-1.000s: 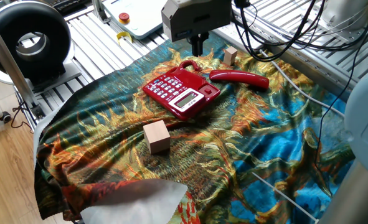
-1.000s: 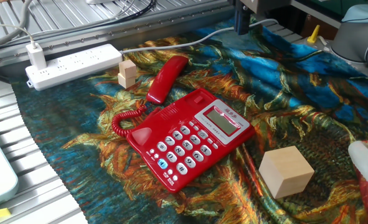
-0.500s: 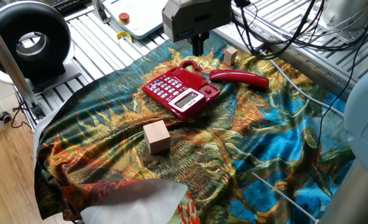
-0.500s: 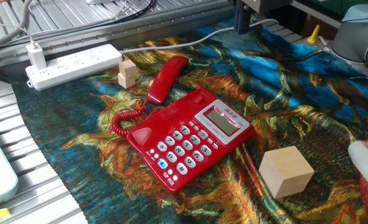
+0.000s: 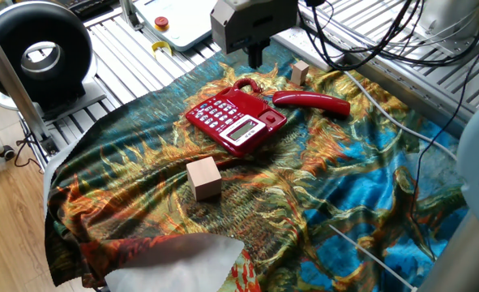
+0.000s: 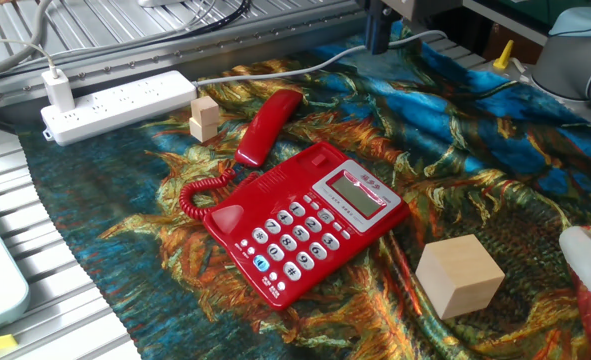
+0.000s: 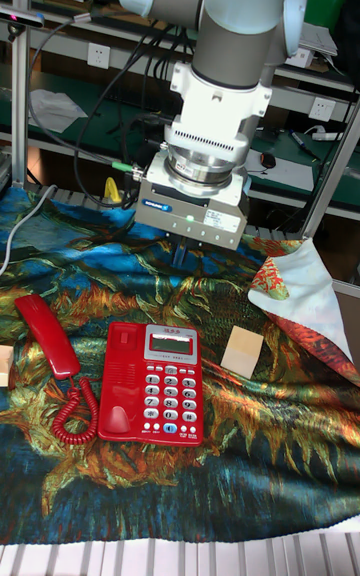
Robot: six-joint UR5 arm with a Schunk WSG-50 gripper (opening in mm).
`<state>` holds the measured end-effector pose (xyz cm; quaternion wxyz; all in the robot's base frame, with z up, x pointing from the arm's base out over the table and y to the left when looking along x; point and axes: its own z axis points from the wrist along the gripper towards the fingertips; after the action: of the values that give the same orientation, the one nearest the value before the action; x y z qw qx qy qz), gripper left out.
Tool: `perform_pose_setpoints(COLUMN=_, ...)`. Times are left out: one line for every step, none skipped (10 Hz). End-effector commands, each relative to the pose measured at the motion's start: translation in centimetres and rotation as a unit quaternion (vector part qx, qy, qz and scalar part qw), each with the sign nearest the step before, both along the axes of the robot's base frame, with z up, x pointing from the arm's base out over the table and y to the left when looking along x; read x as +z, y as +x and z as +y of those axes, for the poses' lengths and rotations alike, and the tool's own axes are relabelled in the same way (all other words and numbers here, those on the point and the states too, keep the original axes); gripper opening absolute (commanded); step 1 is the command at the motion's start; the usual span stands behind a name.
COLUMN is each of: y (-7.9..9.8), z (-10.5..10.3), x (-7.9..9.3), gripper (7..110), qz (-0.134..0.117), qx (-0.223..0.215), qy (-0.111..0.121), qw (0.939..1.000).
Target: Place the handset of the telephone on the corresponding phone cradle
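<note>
Clearly we hover the gripper (image 7: 181, 256) above the telephone (image 6: 300, 222), its jaws apparently narrow and empty, because the handset (image 6: 266, 125) lies on the cloth beside its cradle.

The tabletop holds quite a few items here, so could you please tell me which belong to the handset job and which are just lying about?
Belong to the job:
handset, lying on the cloth beside the base
telephone
phone cradle, unoccupied
gripper, hanging above the cloth

Lying about:
large wooden cube
small wooden blocks
power strip
patterned cloth
</note>
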<state>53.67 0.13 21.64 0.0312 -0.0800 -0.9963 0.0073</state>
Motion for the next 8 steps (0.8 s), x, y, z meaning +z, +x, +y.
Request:
perform_pose_setpoints(y=1.8, z=-0.7, x=0.1, gripper=7, qz=-0.037, qx=0.008, qy=-0.012, qw=0.9992)
perform_pose_setpoints(y=1.6, z=-0.9, x=0.1, gripper=7, qz=-0.032, qx=0.008, qy=-0.017, qw=0.9993)
perform_pose_setpoints(y=1.7, z=-0.9, x=0.1, gripper=7, qz=-0.034, qx=0.027, qy=-0.017, qw=0.9989)
perform_pose_setpoints(y=1.7, z=-0.2, x=0.1, gripper=7, qz=-0.034, qx=0.042, qy=-0.002, qw=0.9986)
perform_pose_setpoints(y=1.6, z=0.1, x=0.1, gripper=7, qz=-0.031, qx=0.049, qy=0.005, qw=0.9983)
perform_pose_setpoints(y=1.5, z=0.1, x=0.1, gripper=7, qz=-0.031, qx=0.058, qy=0.005, qw=0.9978)
perform_pose_setpoints(y=1.6, z=0.2, x=0.1, gripper=7, qz=-0.032, qx=0.061, qy=0.006, qw=0.9976)
perform_pose_setpoints(y=1.7, z=0.3, x=0.1, gripper=7, qz=-0.034, qx=0.052, qy=0.009, qw=0.9980)
